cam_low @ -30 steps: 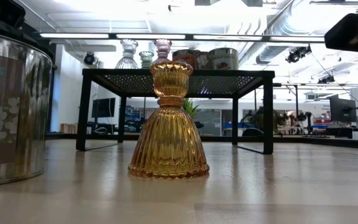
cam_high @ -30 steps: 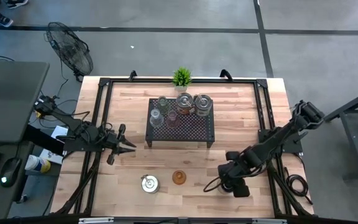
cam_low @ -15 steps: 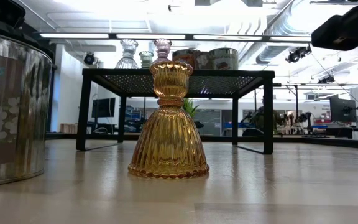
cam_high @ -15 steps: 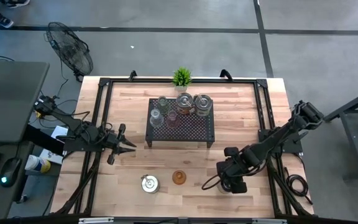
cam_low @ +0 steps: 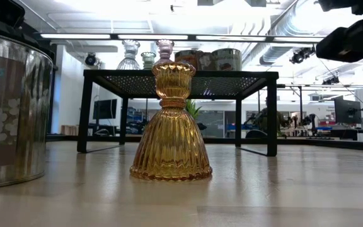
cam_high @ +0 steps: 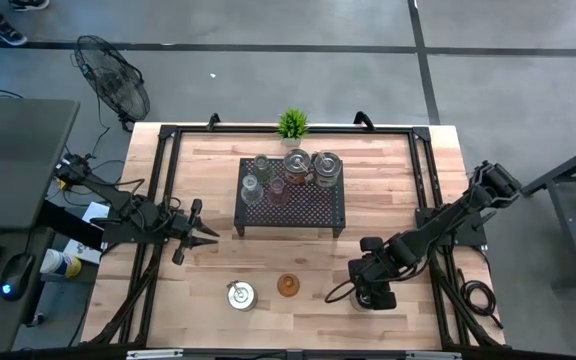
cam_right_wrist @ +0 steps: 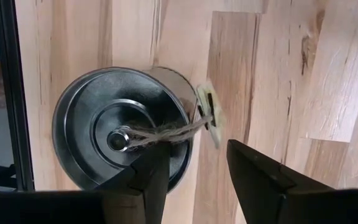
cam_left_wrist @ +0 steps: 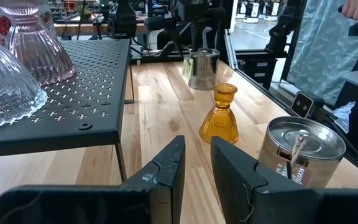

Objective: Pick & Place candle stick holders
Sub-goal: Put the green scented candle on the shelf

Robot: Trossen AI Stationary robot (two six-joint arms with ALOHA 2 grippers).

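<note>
My right gripper (cam_high: 370, 292) hangs open, pointing down, near the table's near right corner. It is over a silver tin holder (cam_right_wrist: 120, 134) with a twine loop on its lid; its fingers stand above the tin and touch nothing. An amber glass holder (cam_high: 287, 286) and a second silver tin (cam_high: 240, 295) stand on their bases by the near edge. Several glass and silver holders sit on the black perforated rack (cam_high: 290, 200). My left gripper (cam_high: 206, 232) waits at the table's left, level, with a narrow gap between its fingers (cam_left_wrist: 169, 168).
A small green potted plant (cam_high: 291, 124) stands at the far edge behind the rack. A black frame (cam_high: 168, 150) runs round the tabletop. Bare wood lies between the rack and the near edge. Beyond the table, a person's hand (cam_left_wrist: 328, 43) shows in the left wrist view.
My right gripper has shifted slightly toward the table's far edge, sunk a little over the silver tin and tipped a bit. Its fingers stay as wide apart as before. Nothing on the table has moved.
</note>
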